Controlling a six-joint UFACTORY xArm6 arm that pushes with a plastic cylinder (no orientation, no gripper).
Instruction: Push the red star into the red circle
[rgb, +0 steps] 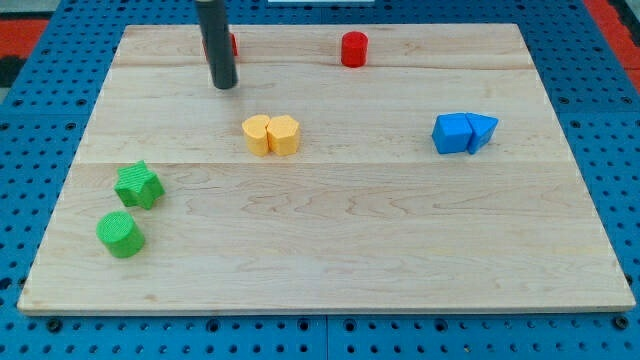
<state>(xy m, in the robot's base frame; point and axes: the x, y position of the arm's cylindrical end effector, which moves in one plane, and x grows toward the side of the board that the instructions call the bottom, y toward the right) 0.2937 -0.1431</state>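
The red circle block (354, 49) stands near the view's top, right of centre. The red star (232, 44) is at the top left, almost wholly hidden behind my rod; only red slivers show at the rod's left and right sides. My tip (224, 85) rests on the board just below the red star, well to the left of the red circle.
Two yellow blocks (271, 134) touch each other at the centre. A blue cube (452, 133) and a blue triangle (481, 130) touch at the right. A green star (138, 185) and a green circle (121, 234) sit at the lower left. The wooden board (330, 250) ends on a blue pegboard.
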